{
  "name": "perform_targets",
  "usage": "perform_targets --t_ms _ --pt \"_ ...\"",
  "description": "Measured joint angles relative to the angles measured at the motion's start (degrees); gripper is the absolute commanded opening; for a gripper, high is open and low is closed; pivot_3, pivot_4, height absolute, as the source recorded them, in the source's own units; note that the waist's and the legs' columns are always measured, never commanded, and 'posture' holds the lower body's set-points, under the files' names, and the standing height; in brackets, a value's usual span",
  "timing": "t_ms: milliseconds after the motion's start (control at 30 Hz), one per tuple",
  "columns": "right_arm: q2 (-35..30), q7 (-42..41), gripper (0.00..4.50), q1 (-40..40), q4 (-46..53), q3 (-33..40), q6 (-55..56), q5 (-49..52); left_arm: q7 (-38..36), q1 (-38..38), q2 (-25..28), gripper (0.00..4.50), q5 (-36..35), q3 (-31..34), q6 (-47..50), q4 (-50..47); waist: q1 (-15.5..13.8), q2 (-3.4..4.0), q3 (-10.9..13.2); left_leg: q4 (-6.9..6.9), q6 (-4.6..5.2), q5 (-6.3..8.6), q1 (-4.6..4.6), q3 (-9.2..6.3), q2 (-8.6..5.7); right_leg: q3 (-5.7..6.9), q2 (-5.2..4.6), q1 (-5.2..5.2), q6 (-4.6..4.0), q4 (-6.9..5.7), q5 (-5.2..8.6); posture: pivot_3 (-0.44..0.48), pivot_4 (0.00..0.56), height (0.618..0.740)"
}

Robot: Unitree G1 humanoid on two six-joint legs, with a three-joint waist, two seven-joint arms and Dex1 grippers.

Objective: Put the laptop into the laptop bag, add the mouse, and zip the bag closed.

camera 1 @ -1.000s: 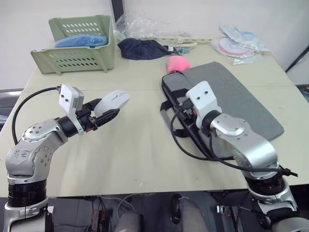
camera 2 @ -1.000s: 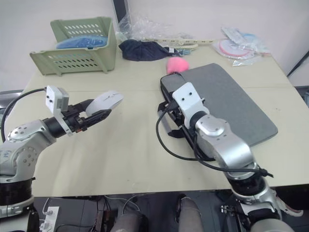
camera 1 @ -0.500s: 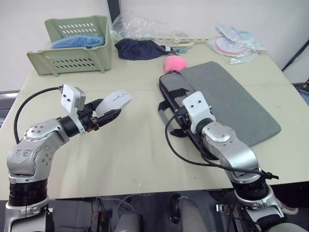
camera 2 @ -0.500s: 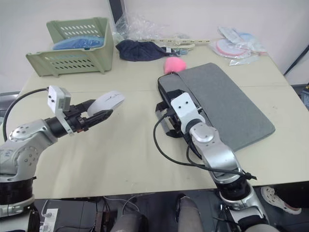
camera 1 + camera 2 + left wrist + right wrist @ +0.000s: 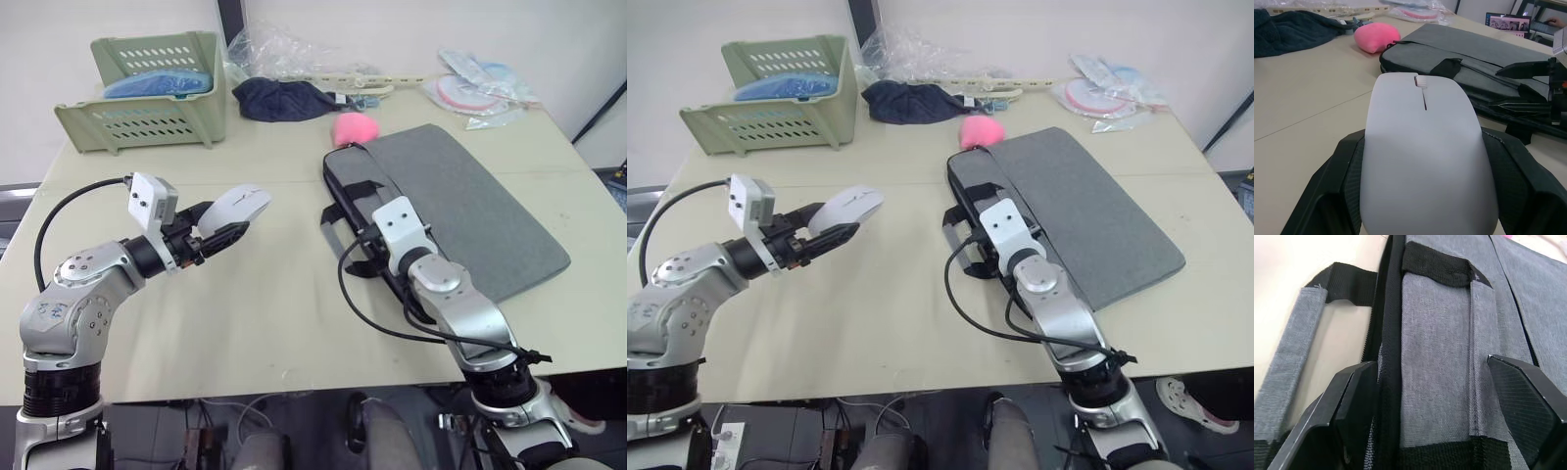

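Your left gripper [image 5: 223,227] holds the mouse [image 5: 236,207] above the bench [image 5: 274,313], at 9 o'clock from the bag [image 5: 480,211]. Your right gripper [image 5: 1440,396], spread wide, straddles the bag's zipper edge. No laptop lies out, so it is probably already packed; inserting the mouse and zipping remain.

A beige bench [image 5: 265,323] carries the clutter. At 11 o'clock stands a pale green slotted basket [image 5: 157,113] with a blue bundle [image 5: 162,83] inside. At 12 o'clock lies a dark blue cloth [image 5: 284,98], touching crumpled clear plastic [image 5: 279,49] behind it. A cream strip [image 5: 353,83] runs from the cloth toward 1 o'clock, where clear packets [image 5: 480,93] with pink and blue contents lie near the far edge.
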State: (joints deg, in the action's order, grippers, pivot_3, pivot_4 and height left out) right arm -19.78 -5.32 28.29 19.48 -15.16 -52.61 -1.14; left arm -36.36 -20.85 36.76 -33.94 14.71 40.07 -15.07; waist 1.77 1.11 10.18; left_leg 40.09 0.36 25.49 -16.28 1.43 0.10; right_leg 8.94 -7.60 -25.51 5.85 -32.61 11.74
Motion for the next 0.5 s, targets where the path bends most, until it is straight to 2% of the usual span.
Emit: perform_targets --t_ms 33,133,233,267,500 --pt "0.00 0.00 3.97 0.00 -0.12 0.03 0.16 -0.08 0.02 0.00 -0.04 2.78 0.00 -0.05 0.00 0.00 0.00 0.00 0.00 0.00 0.00 0.00 0.00 0.00 0.00 0.00 0.00 0.00 0.00 0.00 0.00 0.000 0.150 0.740" --pt "0.00 -0.02 3.19 0.00 -0.72 0.20 0.39 -0.54 0.09 0.00 -0.07 2.78 0.00 -0.06 0.00 -0.02 -0.02 0.00 0.00 0.00 0.00 0.00 -0.01 0.00 0.00 0.00 0.00 0.00 0.00 0.00 0.00 0.000 0.150 0.740" --pt "0.00 -0.04 2.04 0.00 -0.94 0.33 0.54 -0.77 0.24 0.00 -0.10 2.78 0.00 -0.06 0.00 -0.02 -0.02 0.00 0.00 0.00 0.00 0.00 0.00 0.00 0.00 0.00 0.00 0.00 0.00 0.00 0.00 0.000 0.150 0.740" --pt "0.01 -0.06 1.50 0.00 -0.94 0.33 0.67 -0.85 0.34 0.00 -0.11 2.78 0.00 -0.06 0.00 -0.02 -0.02 0.00 0.00 0.00 0.00 0.00 0.00 0.00 0.00 0.00 0.00 0.00 0.00 0.00 0.00 0.000 0.150 0.740" --pt "0.30 -0.42 1.50 0.00 -0.94 0.22 1.04 -1.04 0.57 0.00 -0.35 2.78 0.00 -0.06 0.01 -0.26 -0.16 0.00 0.00 0.01 0.00 0.00 -0.01 -0.01 0.00 0.00 -0.02 0.00 0.00 0.00 0.00 0.000 0.150 0.740"
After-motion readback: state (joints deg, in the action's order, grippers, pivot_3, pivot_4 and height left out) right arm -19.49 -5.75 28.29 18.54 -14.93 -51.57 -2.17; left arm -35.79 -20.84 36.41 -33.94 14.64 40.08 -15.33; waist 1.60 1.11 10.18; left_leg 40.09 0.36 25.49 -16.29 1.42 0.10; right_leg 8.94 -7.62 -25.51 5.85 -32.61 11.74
